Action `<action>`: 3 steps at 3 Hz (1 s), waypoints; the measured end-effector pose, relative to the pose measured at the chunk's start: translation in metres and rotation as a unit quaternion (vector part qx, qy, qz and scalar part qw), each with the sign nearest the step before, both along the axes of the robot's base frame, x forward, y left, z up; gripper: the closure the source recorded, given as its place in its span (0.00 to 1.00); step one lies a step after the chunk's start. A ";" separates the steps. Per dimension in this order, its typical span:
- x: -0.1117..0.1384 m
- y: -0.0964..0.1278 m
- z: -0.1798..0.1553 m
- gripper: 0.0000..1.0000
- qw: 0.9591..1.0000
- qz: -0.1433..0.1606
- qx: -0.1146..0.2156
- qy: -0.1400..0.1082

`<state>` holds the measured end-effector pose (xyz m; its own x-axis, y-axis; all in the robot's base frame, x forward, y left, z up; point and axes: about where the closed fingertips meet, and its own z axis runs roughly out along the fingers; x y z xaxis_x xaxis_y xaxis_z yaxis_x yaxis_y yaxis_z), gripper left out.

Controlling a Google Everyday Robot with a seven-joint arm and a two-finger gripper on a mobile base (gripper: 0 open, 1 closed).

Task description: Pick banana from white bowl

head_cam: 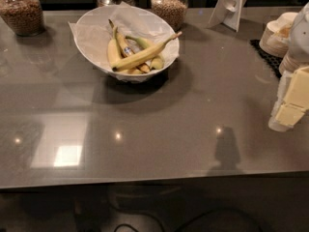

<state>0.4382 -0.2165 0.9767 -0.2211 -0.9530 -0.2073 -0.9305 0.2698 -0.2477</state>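
The claw (292,103) hangs at the near right edge over the table (159,129), partly cut off by the frame. Whether it is wide or narrow I cannot tell, though it appears to carry nothing. I judge the approach has not begun.

The banana (145,54) lies well away to the claw's left and farther back. It rests across the top of the other fruit in the white bowl (135,78), with its thin stem reaching over the rim toward the claw's side.

The next move calls for a long reach left and back, then a descent onto that top banana, clear of the stickered banana (126,50) under it. The lower bananas are half hidden. Beyond the bowl, the glass jars (169,4) are cropped at the top.
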 end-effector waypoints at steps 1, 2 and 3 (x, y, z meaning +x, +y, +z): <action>0.000 0.000 0.000 0.00 1.000 0.000 0.000 0.000; 0.005 0.004 0.003 0.00 1.000 0.005 0.006 -0.016; 0.028 0.020 0.003 0.00 0.997 0.033 0.042 -0.052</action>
<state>0.4663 -0.1962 0.9796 -0.1312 -0.9433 -0.3049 -0.9174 0.2321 -0.3233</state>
